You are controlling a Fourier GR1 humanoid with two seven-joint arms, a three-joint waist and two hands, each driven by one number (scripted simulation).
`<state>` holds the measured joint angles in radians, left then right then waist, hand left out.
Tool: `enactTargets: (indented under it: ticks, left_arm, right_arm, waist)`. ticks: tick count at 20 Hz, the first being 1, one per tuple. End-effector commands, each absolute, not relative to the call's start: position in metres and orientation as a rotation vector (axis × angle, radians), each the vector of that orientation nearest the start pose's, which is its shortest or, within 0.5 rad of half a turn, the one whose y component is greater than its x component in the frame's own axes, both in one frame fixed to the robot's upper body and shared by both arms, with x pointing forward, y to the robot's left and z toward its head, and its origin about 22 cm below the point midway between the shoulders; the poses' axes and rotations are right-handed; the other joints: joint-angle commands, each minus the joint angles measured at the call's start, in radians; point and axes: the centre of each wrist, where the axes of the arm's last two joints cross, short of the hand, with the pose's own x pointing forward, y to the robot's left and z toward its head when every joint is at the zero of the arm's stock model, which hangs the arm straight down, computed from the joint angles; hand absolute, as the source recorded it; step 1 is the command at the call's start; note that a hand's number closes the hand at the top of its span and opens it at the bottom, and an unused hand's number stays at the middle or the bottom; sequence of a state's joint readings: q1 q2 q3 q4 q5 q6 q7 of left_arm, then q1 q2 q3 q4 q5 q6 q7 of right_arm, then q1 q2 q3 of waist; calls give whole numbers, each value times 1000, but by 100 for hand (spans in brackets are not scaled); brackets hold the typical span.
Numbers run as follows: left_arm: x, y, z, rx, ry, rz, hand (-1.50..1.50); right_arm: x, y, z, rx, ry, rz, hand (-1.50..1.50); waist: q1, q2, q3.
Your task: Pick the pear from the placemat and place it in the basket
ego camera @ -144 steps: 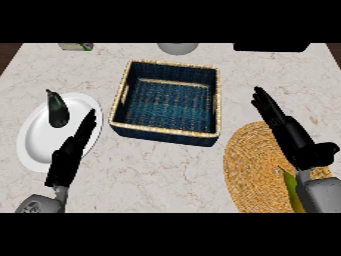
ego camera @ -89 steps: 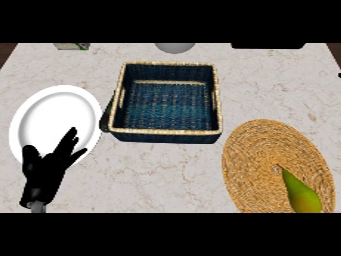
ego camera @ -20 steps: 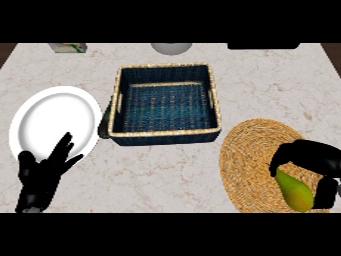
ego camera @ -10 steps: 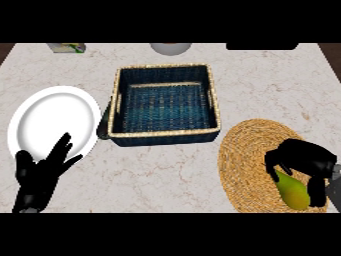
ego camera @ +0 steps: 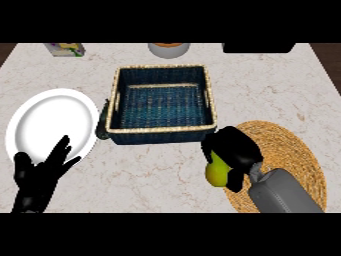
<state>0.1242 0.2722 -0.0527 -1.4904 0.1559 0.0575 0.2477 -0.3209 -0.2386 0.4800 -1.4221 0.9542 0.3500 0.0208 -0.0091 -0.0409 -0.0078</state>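
The yellow-green pear (ego camera: pixel 217 172) hangs in my right hand (ego camera: pixel 233 148), whose fingers are curled round its top. Hand and pear sit just off the left edge of the round woven placemat (ego camera: pixel 295 155), in front of the basket's near right corner. The dark blue basket (ego camera: pixel 161 131) with a tan rim stands at the counter's middle and holds nothing. My left hand (ego camera: pixel 41 172) rests open at the lower left, fingers up, over the near edge of the white plate.
A white plate (ego camera: pixel 51 122) lies left of the basket. Along the back edge stand a small box (ego camera: pixel 65 49), a grey bowl (ego camera: pixel 168 49) and a dark object (ego camera: pixel 259 47). Marble counter shows between plate, basket and mat.
My right hand has closed on the pear and carried it left off the placemat toward the basket. The left hand has stayed where it was.
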Motion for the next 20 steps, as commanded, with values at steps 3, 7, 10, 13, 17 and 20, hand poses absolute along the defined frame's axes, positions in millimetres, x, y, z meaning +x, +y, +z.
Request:
enactTargets:
  ticks: [3,7,10,13,17,20]
  left_arm:
    - [192,298,-45,145,-1022,-17,0]
    - [199,294,-41,134,-1024,-28,0]
    - [197,294,-42,130,-1018,-54,0]
    - [201,294,-43,130,-1019,-50,0]
    - [200,289,-43,132,-1013,-69,0]
    - [203,292,-41,137,-1008,-65,0]
  right_arm:
    - [266,-87,62,-470,-1524,1186,150]
    - [254,-77,103,-498,-1719,867,150]
    - [246,-65,134,-546,-1778,697,150]
    - [237,-52,159,-572,-1793,563,150]
    - [235,-37,191,-675,-1758,426,150]
    - [234,-24,220,-733,-1756,328,150]
  waist:
    - [7,16,11]
    - [20,12,12]
    - [39,10,5]
    - [43,12,0]
    - [46,10,-2]
    - [52,11,-2]
